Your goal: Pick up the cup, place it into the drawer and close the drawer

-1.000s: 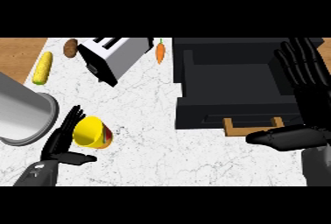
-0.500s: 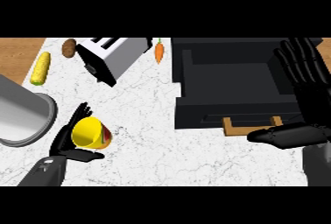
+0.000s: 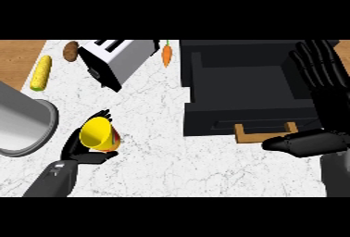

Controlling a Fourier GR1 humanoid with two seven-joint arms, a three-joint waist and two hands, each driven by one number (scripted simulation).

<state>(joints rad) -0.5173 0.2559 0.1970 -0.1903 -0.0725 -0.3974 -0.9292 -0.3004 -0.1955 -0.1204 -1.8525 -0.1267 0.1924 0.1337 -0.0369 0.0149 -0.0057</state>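
The yellow plastic cup (image 3: 97, 134) is clasped by the left hand (image 3: 80, 149); the open black drawer (image 3: 240, 88) lies to its right, beside the flat-open right hand (image 3: 321, 92).

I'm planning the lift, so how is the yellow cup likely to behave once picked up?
The cup looks rigid and thin-walled, so probably light and stiff. Its smooth, tapered sides could slip within the left robot hand, whose fingers curl round it. It sits about upright, but it may tip or roll if released on the counter rather than in the drawer.

Grey forearms (image 3: 51, 180), blk robot hands (image 3: 321, 92)
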